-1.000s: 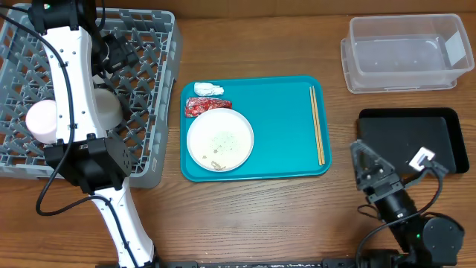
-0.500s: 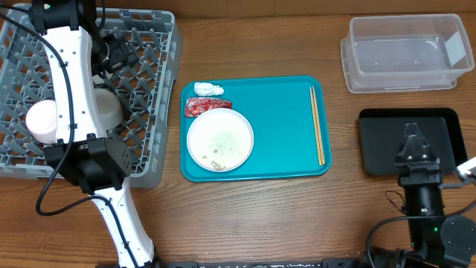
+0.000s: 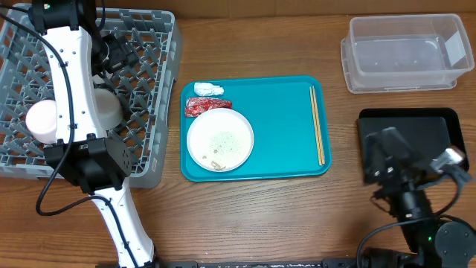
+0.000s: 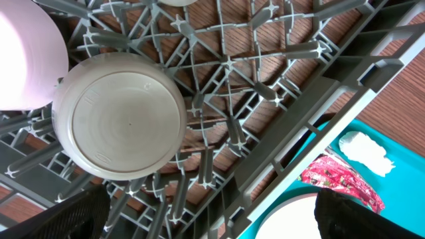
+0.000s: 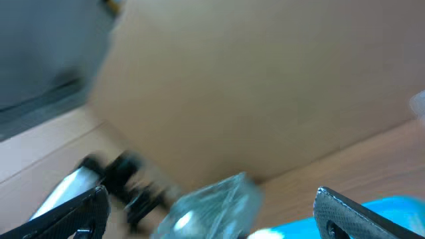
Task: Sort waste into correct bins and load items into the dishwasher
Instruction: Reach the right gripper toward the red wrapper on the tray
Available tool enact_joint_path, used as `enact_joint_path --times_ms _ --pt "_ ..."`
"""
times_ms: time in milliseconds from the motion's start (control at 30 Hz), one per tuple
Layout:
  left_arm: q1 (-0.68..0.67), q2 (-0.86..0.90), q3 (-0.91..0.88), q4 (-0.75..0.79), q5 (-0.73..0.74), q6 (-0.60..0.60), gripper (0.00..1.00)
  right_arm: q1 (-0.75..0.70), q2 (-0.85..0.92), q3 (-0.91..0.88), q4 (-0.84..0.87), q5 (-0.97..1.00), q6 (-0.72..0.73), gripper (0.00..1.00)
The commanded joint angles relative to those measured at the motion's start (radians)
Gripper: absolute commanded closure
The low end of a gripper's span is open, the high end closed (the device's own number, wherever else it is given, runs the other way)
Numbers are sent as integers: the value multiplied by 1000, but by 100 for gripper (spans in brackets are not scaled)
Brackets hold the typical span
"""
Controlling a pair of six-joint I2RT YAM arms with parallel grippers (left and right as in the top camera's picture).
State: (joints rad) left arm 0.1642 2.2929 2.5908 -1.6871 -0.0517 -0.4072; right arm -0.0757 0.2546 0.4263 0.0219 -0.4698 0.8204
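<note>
Tray: one plate, one tissue, one wrapper, one chopstick pair. Rack: one pink bowl, one cream bowl. Left claw, right claw gaping, empty.

A rectangular teal plastic serving tray with rounded corners lies flat near the middle of the brown wooden table.

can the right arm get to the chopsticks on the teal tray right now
probably yes: the chopsticks lie alone along the right side of the teal tray, the side nearest the right arm, with nothing on them. its fingers are open and empty. only the tray's low rim stands between.
</note>
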Motion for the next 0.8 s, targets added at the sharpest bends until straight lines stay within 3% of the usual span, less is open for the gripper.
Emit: enact_joint_path --times_ms 0,200,367,433,567,633,767 --pt "-2 -13 14 -3 8 23 0 131 2 28 13 -138 24 0" --pt "-1 -13 14 -3 8 23 0 254 63 45 1 -183 -7 1" --pt "-2 -13 14 -3 8 23 0 260 277 198 -42 -193 -135 1" --pt "-2 -13 14 -3 8 23 0 260 417 318 -153 -225 -214 1" --pt "-2 -13 14 -3 8 23 0 286 729 629 -541 -238 -512 1" --pt "-2 -13 14 -3 8 23 0 340 890 813 -761 -142 -653 1" --pt "-2 -13 14 -3 8 23 0 496 1159 1126 -1030 227 -741 1"
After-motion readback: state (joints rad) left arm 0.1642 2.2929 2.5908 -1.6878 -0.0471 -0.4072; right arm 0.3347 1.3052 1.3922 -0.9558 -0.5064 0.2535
